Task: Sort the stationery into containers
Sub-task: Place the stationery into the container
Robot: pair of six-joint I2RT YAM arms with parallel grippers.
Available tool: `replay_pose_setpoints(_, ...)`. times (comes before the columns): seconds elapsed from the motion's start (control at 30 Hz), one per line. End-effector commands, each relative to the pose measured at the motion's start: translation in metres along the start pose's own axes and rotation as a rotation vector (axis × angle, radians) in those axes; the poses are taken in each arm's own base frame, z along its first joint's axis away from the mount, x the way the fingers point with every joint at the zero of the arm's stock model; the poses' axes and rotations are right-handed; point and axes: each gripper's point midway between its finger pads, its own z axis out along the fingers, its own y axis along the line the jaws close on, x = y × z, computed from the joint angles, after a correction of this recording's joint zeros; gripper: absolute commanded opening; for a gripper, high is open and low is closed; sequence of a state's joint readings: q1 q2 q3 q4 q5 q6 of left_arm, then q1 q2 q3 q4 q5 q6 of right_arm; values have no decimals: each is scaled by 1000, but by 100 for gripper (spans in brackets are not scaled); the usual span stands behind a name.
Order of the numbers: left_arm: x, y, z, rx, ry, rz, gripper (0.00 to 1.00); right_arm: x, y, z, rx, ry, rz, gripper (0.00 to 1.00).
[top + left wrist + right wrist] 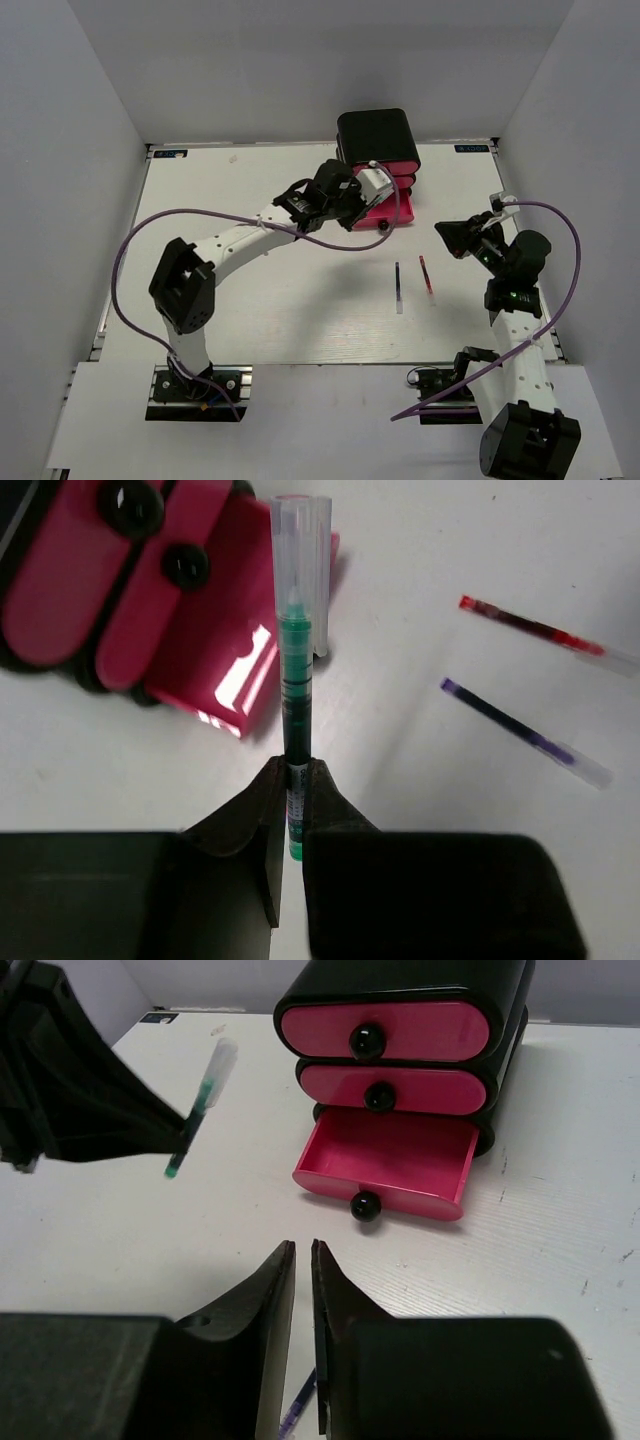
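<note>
Here, my left pincer [290, 772] is clamped tight on the lower end of the green pen [292, 680]. The barrel and its clear cap run straight out ahead of the jaws. Gripping it by the tail leaves most of its length free, which I judge should let it go into a drawer cap first. The pen is off the worktop [300, 325], tilted in the air. Its capped tip is up to the left of the bottom drawer [390, 1150], but it is not inside yet.

That drawer is pulled out of the black cabinet [400, 980] and looks bare inside, ready to take the pen. The two upper drawers [385, 1028] are pushed in, pink fronts flush and knobs facing me.

My right pincer [302, 1248] has nothing in it. Its jaws are drawn in to a thin slit, and it hangs well above the worktop on the right, pointing toward the cabinet. It is well apart from the left arm, a spacing that, as I read it, leaves the approach to the drawer free.

Nearer than the cabinet, between my two arms, the blue pen [398, 282] and the red pen [427, 273] lie flat on the worktop. They are close beside each other without touching, and neither has been sorted. Both lie nearer my right pincer.
</note>
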State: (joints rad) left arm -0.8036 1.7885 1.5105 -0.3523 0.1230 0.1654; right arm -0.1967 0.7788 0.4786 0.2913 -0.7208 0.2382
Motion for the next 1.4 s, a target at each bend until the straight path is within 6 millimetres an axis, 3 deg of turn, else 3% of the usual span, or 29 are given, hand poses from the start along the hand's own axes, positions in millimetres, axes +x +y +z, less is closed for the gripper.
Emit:
replay_pose_setpoints(0.0,-31,4,24,51,-117,313,0,-8,-1,-1,-10,-32,-49,18)
replay_pose_setpoints(0.17,-39,17,62,-4,-175,403,0,-13,-6,-4,13,-51,-60,20)
replay_pose_setpoints(0.27,-50,36,74,-82,-205,400,0,-13,-7,-5,16,-57,-63,23)
replay_pose_setpoints(0.47,-54,45,101,-130,-255,403,0,-12,-13,-6,21,-62,-52,27)
replay_pose_setpoints(0.53,-49,58,110,-167,-234,405,1,-13,-15,-6,28,-64,-52,29)
replay_pose_setpoints(0.8,-24,70,130,-223,-176,411,12,-13,-23,-10,47,-68,-41,35)
replay_pose_setpoints(0.93,-17,70,132,-221,-145,409,18,-12,-23,-11,45,-66,-33,39)
replay_pose_setpoints(1.03,-13,71,130,-227,-135,407,30,-10,-25,-12,47,-63,-26,43)
replay_pose_setpoints(1.07,-17,71,127,-229,-144,397,41,-10,-27,-12,48,-63,-22,45)
replay_pose_setpoints(1.2,-37,67,112,-240,-178,377,55,1,-26,-10,18,-33,27,53)
replay_pose_setpoints(1.33,-48,61,97,-238,-201,371,57,10,-25,-9,-8,10,25,61)
replay_pose_setpoints(1.37,-63,59,84,-238,-242,360,58,10,-26,-8,-10,17,8,61)
